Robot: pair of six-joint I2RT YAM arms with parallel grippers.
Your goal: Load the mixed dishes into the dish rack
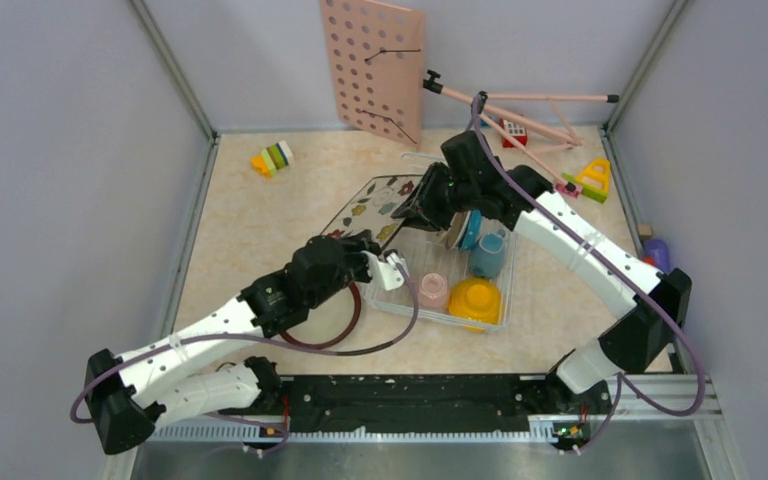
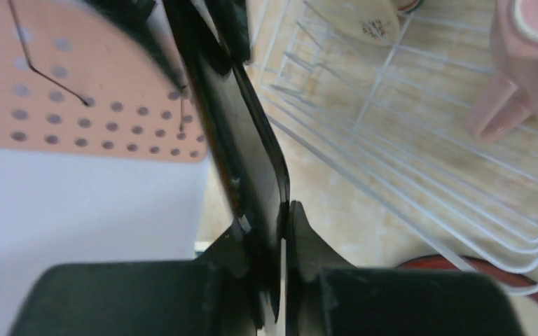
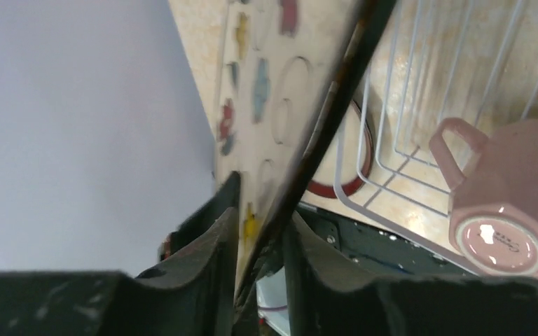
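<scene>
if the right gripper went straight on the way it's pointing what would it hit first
The right gripper is shut on the square floral plate, so that leads. Beyond it, the line seems to run into the left gripper beside the dish rack; depth is unclear.

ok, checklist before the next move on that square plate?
1. Right gripper clamped on square floral plate: ok.
2. Left gripper pinching what looks like the same plate's dark edge: ok.
3. Single arm carrying the plate: not ok, both grip it.
4. Bare wires on the left side of the dish rack: ok.
5. Pink cup out of the plate's path: cannot tell.
6. Brown-rimmed plate loaded: not ok, on the table outside the rack.
</scene>
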